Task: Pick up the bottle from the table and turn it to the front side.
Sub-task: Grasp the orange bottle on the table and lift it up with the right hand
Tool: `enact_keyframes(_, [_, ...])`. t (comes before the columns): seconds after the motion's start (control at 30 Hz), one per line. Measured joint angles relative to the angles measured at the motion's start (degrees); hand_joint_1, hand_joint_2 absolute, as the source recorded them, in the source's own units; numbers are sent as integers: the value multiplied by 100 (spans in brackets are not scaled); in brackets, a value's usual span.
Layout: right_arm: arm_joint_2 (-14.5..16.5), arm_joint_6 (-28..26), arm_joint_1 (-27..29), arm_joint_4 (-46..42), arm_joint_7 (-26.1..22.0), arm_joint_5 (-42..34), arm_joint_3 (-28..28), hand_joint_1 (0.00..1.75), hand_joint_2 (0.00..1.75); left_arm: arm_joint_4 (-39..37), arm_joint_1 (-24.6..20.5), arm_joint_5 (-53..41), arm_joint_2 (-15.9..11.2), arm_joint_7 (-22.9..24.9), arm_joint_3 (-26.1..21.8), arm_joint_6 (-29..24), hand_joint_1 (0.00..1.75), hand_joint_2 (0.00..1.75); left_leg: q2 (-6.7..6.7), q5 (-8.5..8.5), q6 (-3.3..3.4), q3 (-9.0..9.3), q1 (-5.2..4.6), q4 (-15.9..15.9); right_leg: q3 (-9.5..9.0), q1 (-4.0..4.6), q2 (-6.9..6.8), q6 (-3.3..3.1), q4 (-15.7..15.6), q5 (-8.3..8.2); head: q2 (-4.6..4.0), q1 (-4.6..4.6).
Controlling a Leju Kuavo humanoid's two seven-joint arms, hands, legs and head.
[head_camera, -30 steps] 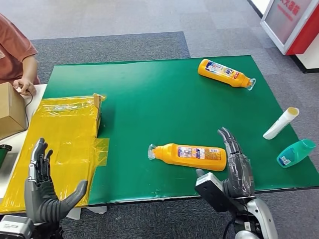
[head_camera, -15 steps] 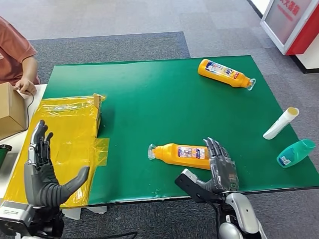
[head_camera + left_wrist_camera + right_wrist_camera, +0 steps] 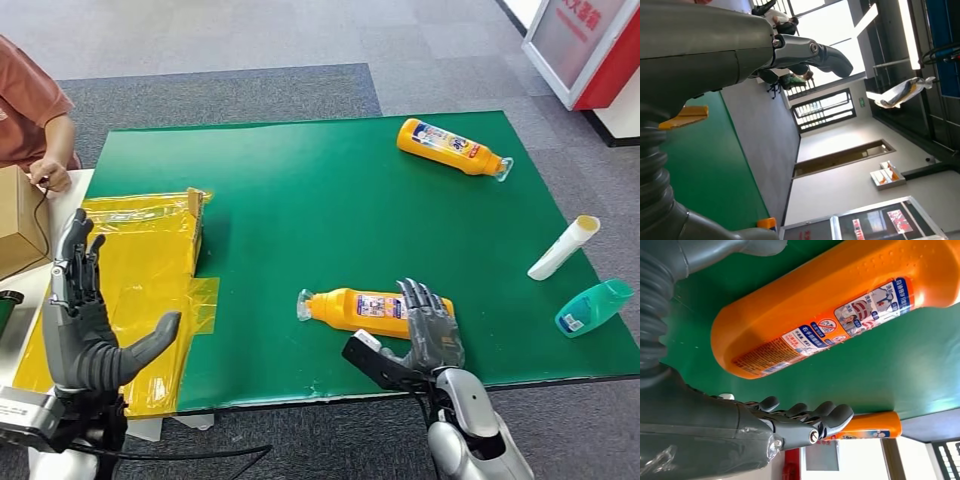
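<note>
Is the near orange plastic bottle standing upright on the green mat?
No, the orange plastic bottle lies on its side on the green mat.

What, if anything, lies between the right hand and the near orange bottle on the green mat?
Nothing visible. The right hand is over the base end of the near orange bottle, with bare green mat around it. In the right wrist view its fingers are open beside the bottle, not closed on it.

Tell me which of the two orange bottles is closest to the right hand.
The near orange bottle, lying by the table's front edge: the right hand is over its base. The far orange bottle lies near the back edge.
</note>
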State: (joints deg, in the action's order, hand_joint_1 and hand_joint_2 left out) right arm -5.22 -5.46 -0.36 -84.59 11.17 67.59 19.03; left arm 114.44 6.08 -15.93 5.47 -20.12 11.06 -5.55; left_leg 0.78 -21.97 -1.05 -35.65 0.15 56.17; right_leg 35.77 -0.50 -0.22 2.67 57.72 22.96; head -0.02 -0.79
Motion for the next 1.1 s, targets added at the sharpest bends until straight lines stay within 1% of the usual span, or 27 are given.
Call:
enact_keyframes(0.37, [-2,201,-687,797,93,450,60,0,175,0,-161,33,-107,13,104,11,0,175,0,4,1,0,0,0,0,0,0,0,0,-1,0,-1])
enact_keyframes(0.5, [-2,254,-855,1054,133,542,86,0,175,0,-184,50,-129,12,132,39,0,175,1,4,2,0,0,0,0,0,0,0,0,-1,0,1])
enact_keyframes(0.7, [-4,321,-1012,1339,174,669,113,0,175,0,-198,50,-162,-6,146,35,0,175,0,4,2,0,0,0,0,0,0,0,0,-1,0,0])
enact_keyframes(1.1, [-73,512,-1146,1721,351,917,134,0,175,1,-199,50,-212,-57,144,-19,0,175,1,3,2,0,0,0,0,0,0,0,0,-1,0,0])
